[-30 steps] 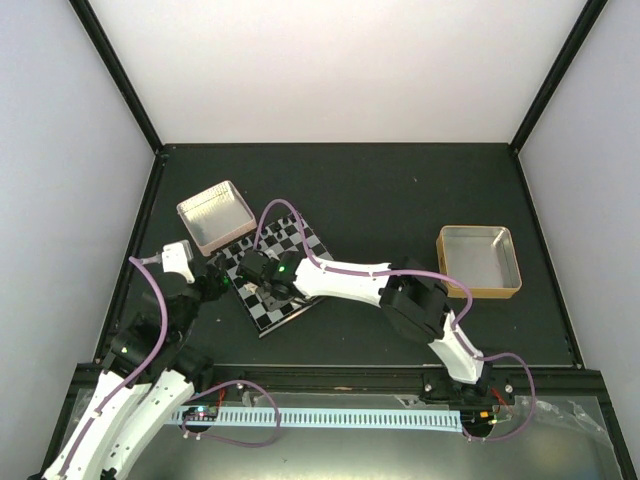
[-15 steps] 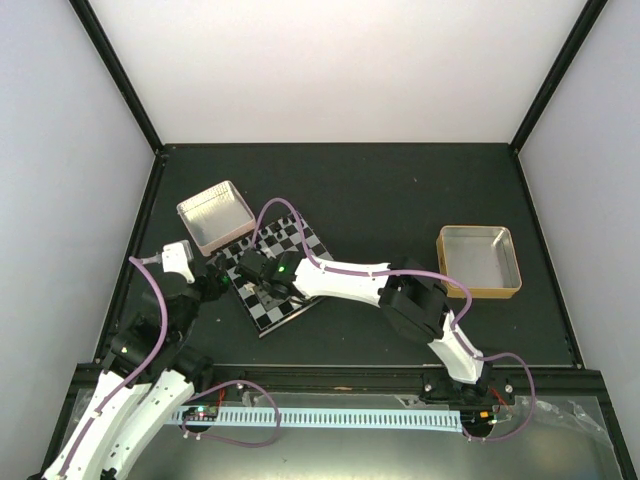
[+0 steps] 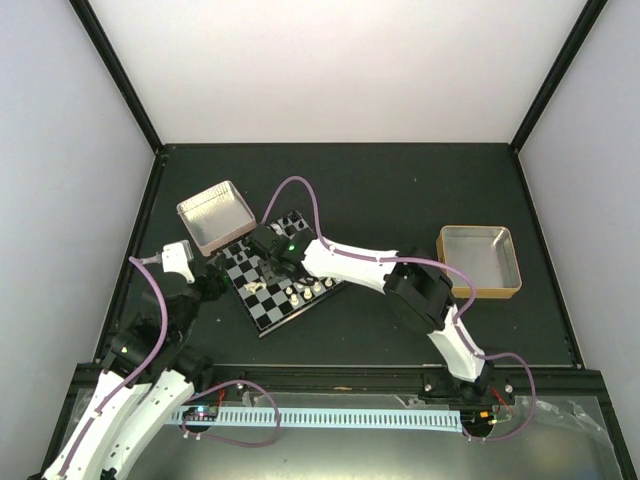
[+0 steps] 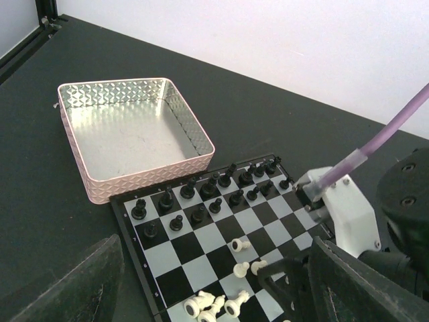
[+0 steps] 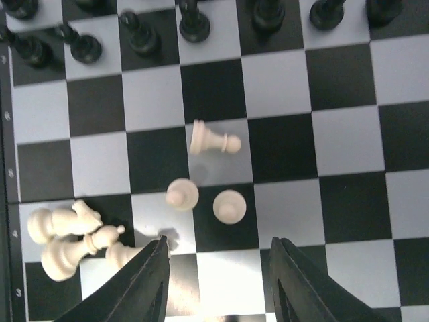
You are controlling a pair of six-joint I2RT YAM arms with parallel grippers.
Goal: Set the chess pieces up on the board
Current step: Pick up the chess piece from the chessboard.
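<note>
Board (image 3: 262,308) sits left of centre on table (image 3: 400,190). Cream chess pieces (image 5: 181,194) loose mid-board, several toppled. Right end effector (image 5: 218,258) over them, spread wide, empty. Left end effector (image 4: 218,282) likewise spread, empty.

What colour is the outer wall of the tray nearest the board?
Pale pink tray; left wrist view shows it best.

You see a board (image 5: 281,87) checkered in black and pale grey with a thin black rim, carrying cream-white chess pieces (image 5: 213,143) and glossy black pieces (image 5: 193,25). Your pink tray (image 4: 144,176) has diamond-embossed walls and a silvery floor; the second tray (image 3: 483,291) is gold-sided, the table (image 3: 400,190) matte near-black, the cable (image 4: 392,124) lilac
</note>
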